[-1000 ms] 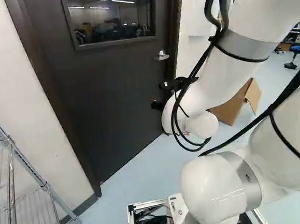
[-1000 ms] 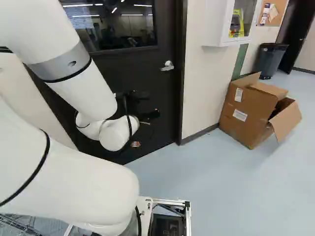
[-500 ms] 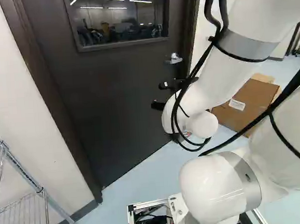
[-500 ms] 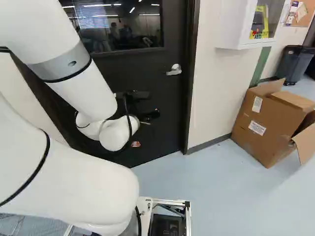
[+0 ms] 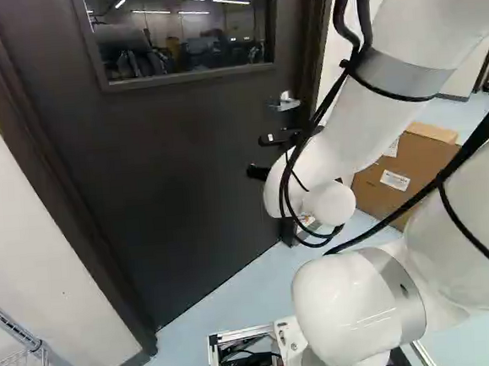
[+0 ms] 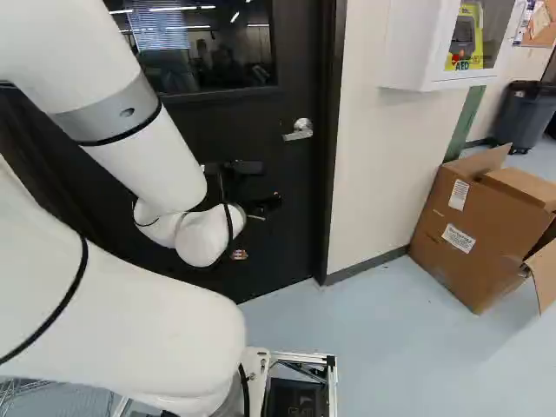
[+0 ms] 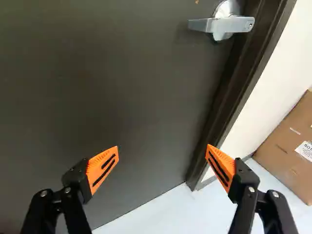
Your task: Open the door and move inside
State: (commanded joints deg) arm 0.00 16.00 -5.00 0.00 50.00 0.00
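Door (image 5: 176,171) was dark, flat, upright, shut. Window (image 5: 182,35) sat in its upper part. Handle (image 7: 222,24): silver lever on round plate, below window level, near door's right edge in both base views, roughly level, pointing inward across door.

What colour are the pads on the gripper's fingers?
Orange, with black slots; the pads show best in the wrist view.

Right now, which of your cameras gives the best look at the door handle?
The wrist view: the door handle shows large there, its whole lever plain and nothing in front of it. The left base view shows it small, close beside the arm; the right base view shows it small too, though unblocked.
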